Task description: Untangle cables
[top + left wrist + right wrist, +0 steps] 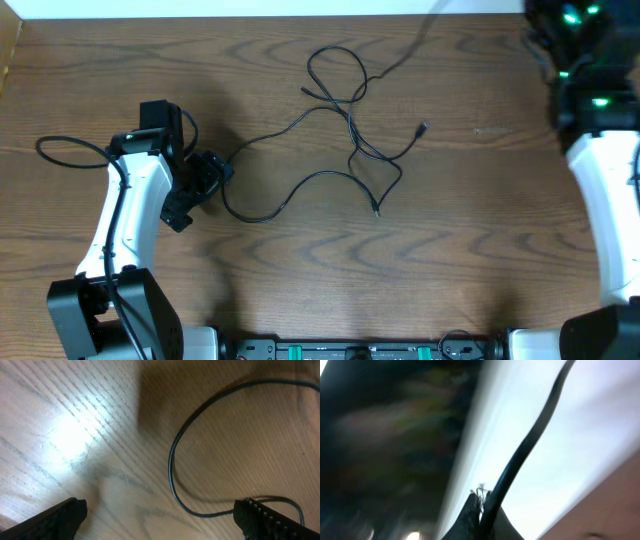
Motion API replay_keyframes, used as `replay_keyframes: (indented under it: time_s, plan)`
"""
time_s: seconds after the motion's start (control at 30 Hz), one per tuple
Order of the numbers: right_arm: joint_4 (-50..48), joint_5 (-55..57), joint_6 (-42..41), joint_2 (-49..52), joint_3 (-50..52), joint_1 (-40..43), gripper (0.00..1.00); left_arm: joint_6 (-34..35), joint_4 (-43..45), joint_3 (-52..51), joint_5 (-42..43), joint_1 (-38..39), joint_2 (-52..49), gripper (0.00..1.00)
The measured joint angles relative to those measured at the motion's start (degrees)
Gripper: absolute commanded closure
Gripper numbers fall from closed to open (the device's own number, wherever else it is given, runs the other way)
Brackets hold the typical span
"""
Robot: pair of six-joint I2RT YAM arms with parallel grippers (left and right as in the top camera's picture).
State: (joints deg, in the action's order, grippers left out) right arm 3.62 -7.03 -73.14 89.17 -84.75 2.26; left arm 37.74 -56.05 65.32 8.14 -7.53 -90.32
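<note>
The thin black cables (350, 130) lie tangled on the middle of the wooden table, with a small plug (423, 128) at the right. One strand curves left to my left gripper (208, 180). Another strand runs up off the far edge at the top right. In the left wrist view my left gripper (160, 517) is open wide a hand's width above the wood, and a cable loop (172, 460) lies between the fingers, close to the right one. In the right wrist view my right gripper (485, 510) is shut on a black cable (530, 445) that rises away from it.
The right arm (600, 180) stands along the right side, its wrist at the far right corner. The left arm's own thick black lead (60, 150) loops at the left. A white wall strip (250, 8) borders the table's far edge.
</note>
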Motion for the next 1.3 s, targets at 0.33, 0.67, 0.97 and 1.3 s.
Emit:
replay_keyframes:
  time_s: [0.33, 0.67, 0.97, 1.3]
  plan:
    - [34.21, 17.68, 3.8, 0.26, 0.35, 9.62, 0.99, 0.0, 0.04, 0.0, 0.02, 0.0, 0.0, 0.01]
    - [39.91, 29.79, 15.52, 9.99, 0.35, 9.62, 0.93, 0.0, 0.0, 0.0, 0.02, 0.0, 0.0, 0.01]
    - [39.6, 17.55, 24.85, 19.39, 0.35, 9.62, 0.02, 0.0, -0.02, 0.0, 0.02, 0.0, 0.0, 0.01]
    - [40.06, 4.22, 33.68, 19.76, 0.35, 7.28, 0.01, 0.0, -0.02, 0.0, 0.02, 0.0, 0.0, 0.01]
